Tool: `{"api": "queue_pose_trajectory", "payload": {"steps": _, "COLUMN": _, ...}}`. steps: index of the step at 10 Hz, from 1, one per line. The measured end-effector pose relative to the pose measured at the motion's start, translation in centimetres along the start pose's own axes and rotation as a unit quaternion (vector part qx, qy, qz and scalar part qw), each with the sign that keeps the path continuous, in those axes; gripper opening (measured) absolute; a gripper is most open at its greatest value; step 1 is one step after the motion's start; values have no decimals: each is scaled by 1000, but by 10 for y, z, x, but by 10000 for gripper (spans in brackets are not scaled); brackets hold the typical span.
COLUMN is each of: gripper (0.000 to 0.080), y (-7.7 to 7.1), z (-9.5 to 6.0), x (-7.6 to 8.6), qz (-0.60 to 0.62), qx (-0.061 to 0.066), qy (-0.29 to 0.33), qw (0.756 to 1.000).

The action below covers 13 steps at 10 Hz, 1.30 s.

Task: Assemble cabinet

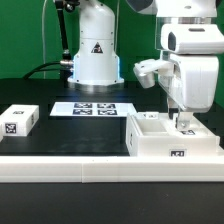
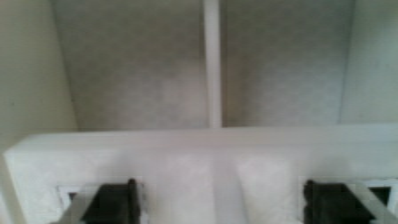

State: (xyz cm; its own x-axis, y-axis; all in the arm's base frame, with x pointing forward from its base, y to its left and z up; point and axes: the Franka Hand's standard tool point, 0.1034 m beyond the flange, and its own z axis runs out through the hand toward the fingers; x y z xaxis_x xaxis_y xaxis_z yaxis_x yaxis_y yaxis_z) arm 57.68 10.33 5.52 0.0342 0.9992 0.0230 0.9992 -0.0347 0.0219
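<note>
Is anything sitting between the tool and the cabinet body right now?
Nothing visible. The tool is down at the cabinet body; the wrist view shows its open, divided compartments past the spread fingers. The small panel and marker board lie well off toward the exterior view's left.

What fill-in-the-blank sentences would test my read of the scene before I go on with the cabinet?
1. The gripper is down at the box, on the exterior view's ____ side.
2. A small tagged panel lies on the ____ table, apart from the box.
3. In the wrist view, the two dark fingers stand wide ____.

Missing words: right; black; apart.
</note>
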Motion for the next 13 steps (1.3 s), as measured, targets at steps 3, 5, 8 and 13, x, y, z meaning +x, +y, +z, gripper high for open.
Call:
{"api": "queue_pose_trajectory", "payload": {"steps": 3, "gripper": 750, "y": 0, "z": 0, "x": 0, "qz": 0, "qx": 0, "qy": 0, "qw": 1000}}
{"api": "queue_pose_trajectory", "payload": {"steps": 5, "gripper": 797, "y": 0, "z": 0, "x": 0, "qz": 0, "qx": 0, "qy": 0, "qw": 1000}}
{"api": "queue_pose_trajectory", "payload": {"steps": 8, "gripper": 797, "y": 0, "z": -10, "x": 3, "qz": -2, "qx": -6, "qy": -2, "qw": 1000}}
{"api": "queue_pose_trajectory", "payload": {"steps": 13, "gripper": 797, "y": -55, "z": -51, "x": -1, "qz": -18, "qx": -12, "qy": -18, "qw": 1000}}
